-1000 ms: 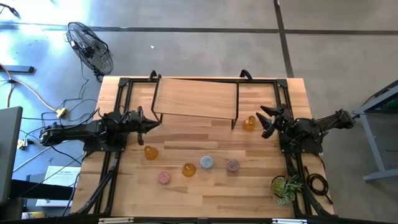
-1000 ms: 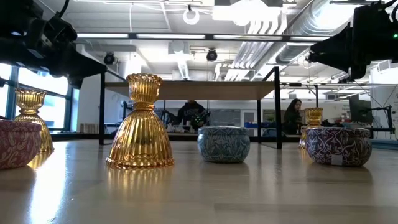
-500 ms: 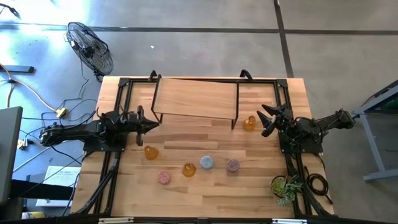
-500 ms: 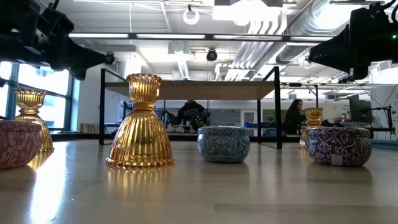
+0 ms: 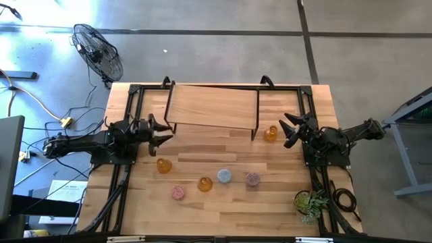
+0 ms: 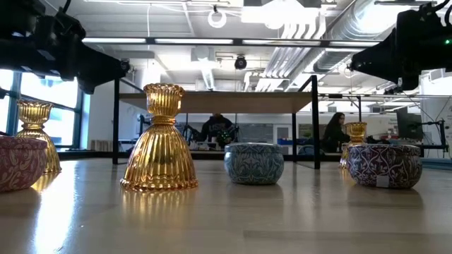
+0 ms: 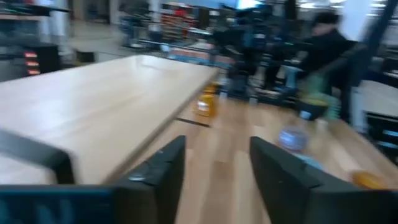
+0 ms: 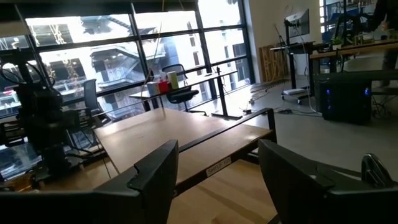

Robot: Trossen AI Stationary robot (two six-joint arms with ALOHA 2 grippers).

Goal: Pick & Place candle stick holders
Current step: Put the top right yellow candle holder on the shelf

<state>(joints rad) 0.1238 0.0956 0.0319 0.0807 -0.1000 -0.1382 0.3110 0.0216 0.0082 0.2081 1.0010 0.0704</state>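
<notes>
Three amber flask-shaped holders stand on their bases on the table: one (image 5: 270, 133) by the shelf's right leg, one (image 5: 163, 165) at the left, one (image 5: 205, 183) in the near row. The pink (image 5: 178, 193), light blue (image 5: 224, 177) and mauve (image 5: 252, 179) round holders also stand in that row. My left gripper (image 5: 167, 131) hovers open and empty above the table's left side, beyond the left amber holder. My right gripper (image 5: 286, 129) hovers open and empty just right of the far amber holder. In the low view the near amber holder (image 6: 161, 141) stands in front.
A raised wooden shelf (image 5: 212, 106) on black legs stands at the far middle. A small green potted plant (image 5: 309, 202) stands at the near right corner. Black frame rails (image 5: 125, 169) run along both sides of the table. Bare wood lies between shelf and holders.
My left gripper has shifted a little above the table's left side and turned about its wrist; its wrist view is blurred. The holders and my right gripper have kept still.
</notes>
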